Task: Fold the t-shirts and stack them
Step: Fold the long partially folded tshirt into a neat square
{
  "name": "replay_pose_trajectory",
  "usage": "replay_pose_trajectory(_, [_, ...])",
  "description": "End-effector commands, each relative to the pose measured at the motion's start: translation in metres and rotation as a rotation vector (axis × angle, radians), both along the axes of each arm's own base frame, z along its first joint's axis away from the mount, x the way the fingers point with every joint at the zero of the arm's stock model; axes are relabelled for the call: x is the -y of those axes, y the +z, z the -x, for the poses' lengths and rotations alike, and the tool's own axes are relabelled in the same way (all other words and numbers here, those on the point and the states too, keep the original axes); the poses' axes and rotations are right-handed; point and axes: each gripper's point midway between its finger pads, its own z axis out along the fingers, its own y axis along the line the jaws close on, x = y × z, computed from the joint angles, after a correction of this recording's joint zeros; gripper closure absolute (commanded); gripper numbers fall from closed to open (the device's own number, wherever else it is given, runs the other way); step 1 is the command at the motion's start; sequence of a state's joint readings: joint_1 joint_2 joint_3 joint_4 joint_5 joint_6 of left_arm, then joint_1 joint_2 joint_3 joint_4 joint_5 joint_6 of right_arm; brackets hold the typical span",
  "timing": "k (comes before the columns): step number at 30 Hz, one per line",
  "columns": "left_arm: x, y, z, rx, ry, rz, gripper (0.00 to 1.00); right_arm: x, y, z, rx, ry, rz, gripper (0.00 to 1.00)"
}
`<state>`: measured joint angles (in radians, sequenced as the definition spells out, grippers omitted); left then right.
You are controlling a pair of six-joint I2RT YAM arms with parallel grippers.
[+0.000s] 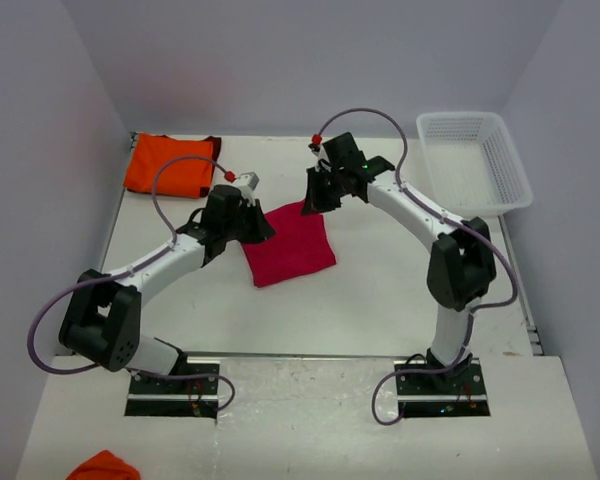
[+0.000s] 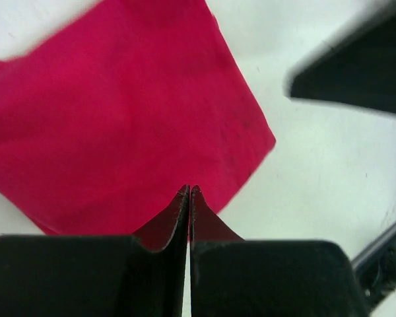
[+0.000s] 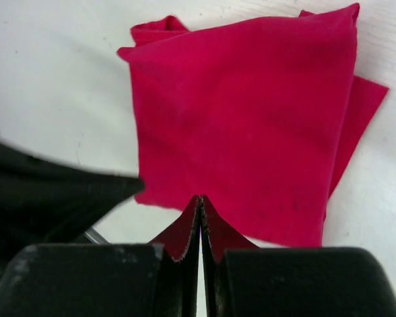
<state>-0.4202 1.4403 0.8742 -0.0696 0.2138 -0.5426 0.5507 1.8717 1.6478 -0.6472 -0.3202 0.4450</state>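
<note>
The flat white table [image 1: 380,300] fills the view, with grey walls closing it in on three sides. The left arm [image 1: 150,265] and the right arm [image 1: 420,210], both white with black joints, bend inward from their bases and meet over the middle.

A white plastic lattice basket [image 1: 510,170] sits at the far right corner, well apart from both arms.

The crimson-pink cloth t-shirt [image 1: 292,250] lies in the centre, folded into a rough square (a lower layer pokes out along one side in the right wrist view).

The bright orange cloth t-shirt [image 1: 170,165], dark maroon at its neck, lies folded in the far left corner, clear of the left arm's elbow.

The left gripper [image 2: 189,191] is clamped together above the crimson shirt, with no cloth between its black fingers. The right gripper [image 3: 201,200] hovers above the shirt, shut and empty the same way. The two sit near each other, each a dark blur in the other's wrist view.

A small orange lump of cloth [image 1: 105,467] lies at the near left edge, behind the bases.
</note>
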Motion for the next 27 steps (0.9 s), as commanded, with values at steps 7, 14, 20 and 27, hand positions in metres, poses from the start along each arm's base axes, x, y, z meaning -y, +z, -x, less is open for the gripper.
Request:
replay_pose_trajectory(7, [0.036, -0.023, 0.071, -0.121, -0.165, 0.092, 1.0, -0.032, -0.06, -0.006, -0.239, 0.175, -0.173, 1.0])
replay_pose_trajectory(14, [0.031, -0.033, 0.084, -0.135, -0.158, 0.08, 1.0, -0.036, -0.074, 0.004, -0.328, 0.173, -0.243, 1.0])
replay_pose_trajectory(20, [0.029, -0.045, 0.077, -0.119, -0.139, 0.056, 1.0, -0.033, -0.086, 0.007, -0.355, 0.158, -0.236, 1.0])
replay_pose_trajectory(27, [0.027, -0.071, 0.071, -0.157, -0.114, 0.013, 1.0, -0.024, -0.094, 0.004, -0.387, 0.109, -0.225, 1.0])
